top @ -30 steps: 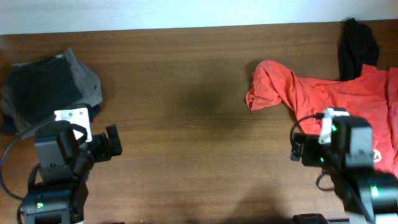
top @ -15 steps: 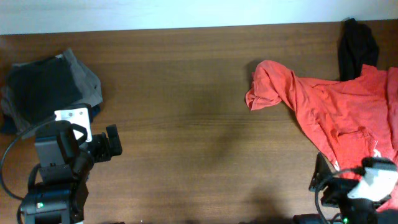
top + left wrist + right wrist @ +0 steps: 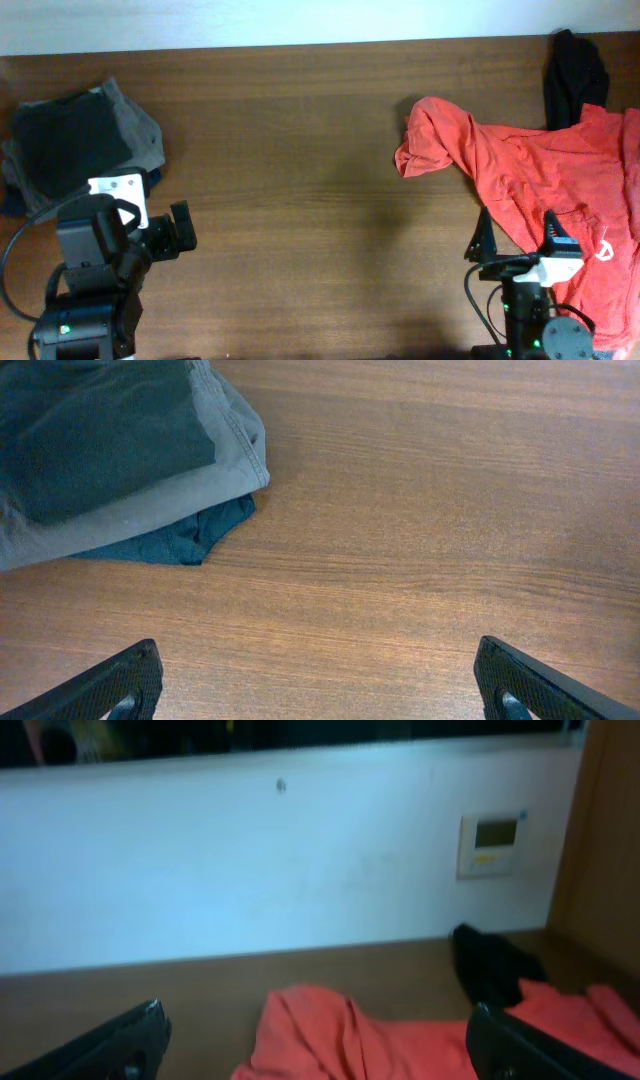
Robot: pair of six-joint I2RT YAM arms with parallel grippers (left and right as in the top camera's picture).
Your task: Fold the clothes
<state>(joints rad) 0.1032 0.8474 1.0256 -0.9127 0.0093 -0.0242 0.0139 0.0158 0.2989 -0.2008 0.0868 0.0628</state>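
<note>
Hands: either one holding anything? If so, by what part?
Nothing is held. The left hand is open over the table, beside the folded stack. The right hand is open too, aimed toward the wall, with nothing in it.

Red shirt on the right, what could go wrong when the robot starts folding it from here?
The red shirt lies bunched at its left end, so a pinch there may catch several layers. The black garment seems to touch its far edge and could get dragged along. The right gripper, open, is raised well above the table and might snag loose cloth when it moves in.
</note>
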